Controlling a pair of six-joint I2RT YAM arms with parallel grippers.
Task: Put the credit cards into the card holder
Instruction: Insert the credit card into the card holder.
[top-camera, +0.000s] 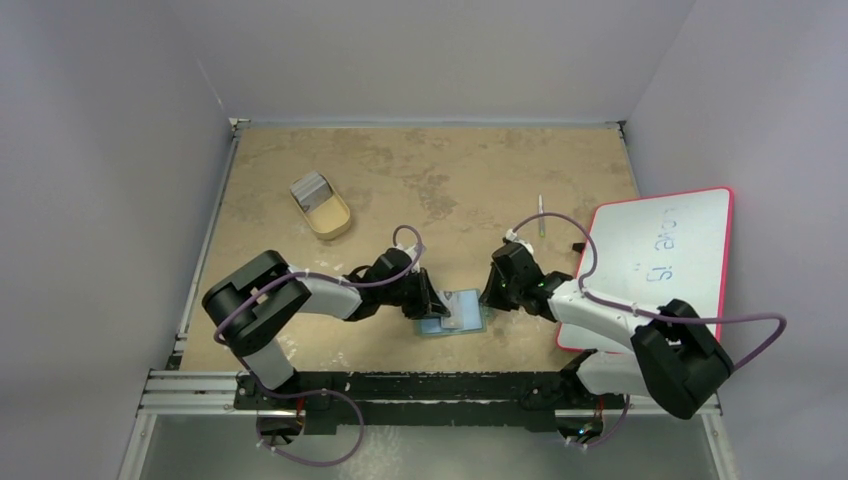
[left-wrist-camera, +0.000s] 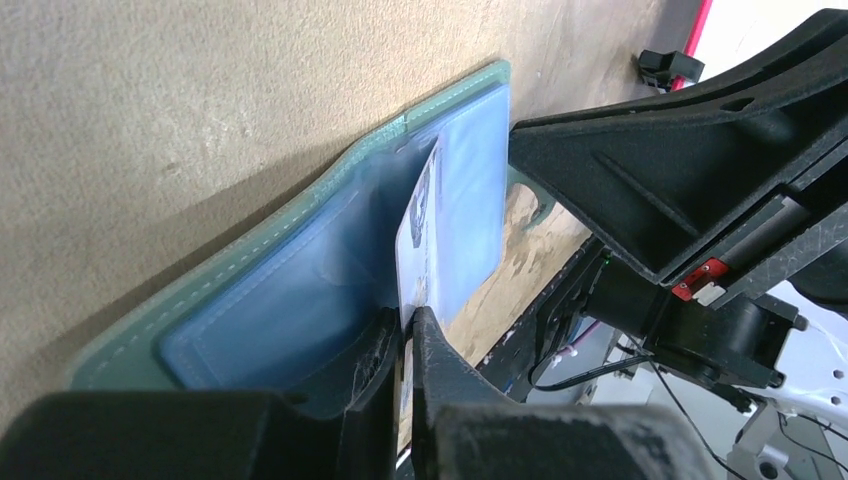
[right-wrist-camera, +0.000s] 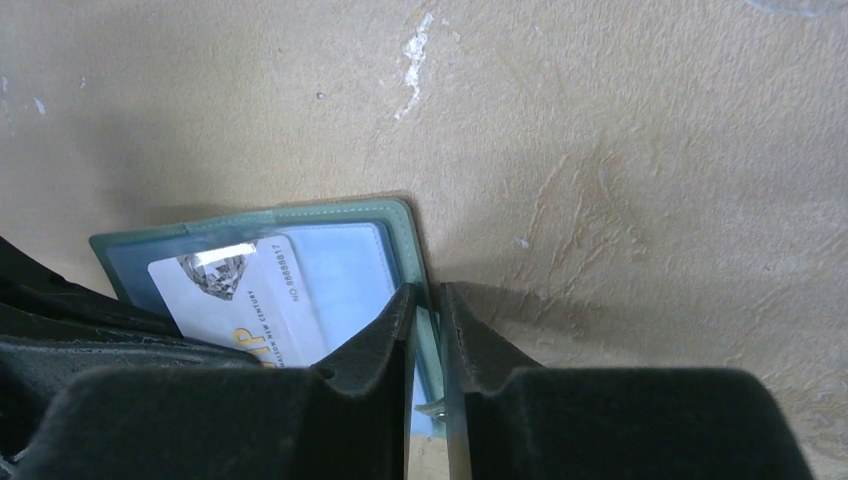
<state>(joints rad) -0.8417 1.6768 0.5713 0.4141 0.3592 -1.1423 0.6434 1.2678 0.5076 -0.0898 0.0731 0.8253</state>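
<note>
**Two tools close on one open card holder**

Both of your tools meet at lower centre of the top view, where the card holder (top-camera: 470, 303) lies spread open on the table (top-camera: 450, 170), just ahead of the arm bases. Its bluish clear pockets face up.

Your left tool (top-camera: 432, 300) has its fingers pressed together on a credit card (top-camera: 458, 321). In the left wrist view the tool (left-wrist-camera: 408, 330) pinches the near edge of the card (left-wrist-camera: 420, 235). The card stands tilted on edge over the holder (left-wrist-camera: 250, 310), and its far end lies against the clear pocket near the centre fold. You cannot tell whether that end has entered the pocket.

Your right tool (top-camera: 490, 290) pinches the holder's edge on the side towards the right of the frame. In the right wrist view its tips (right-wrist-camera: 428, 300) sit nearly shut, with the grey-green rim (right-wrist-camera: 310, 212) between them. The white card (right-wrist-camera: 250, 290) shows a diamond picture, gold lettering and a printed number.

At upper left of the top view, well apart from the holder, a tan oval tray (top-camera: 335, 222) holds a stack of cards (top-camera: 310, 187). At the right edge of the frame a pink-edged whiteboard (top-camera: 665, 245) lies beside the right arm.
</note>
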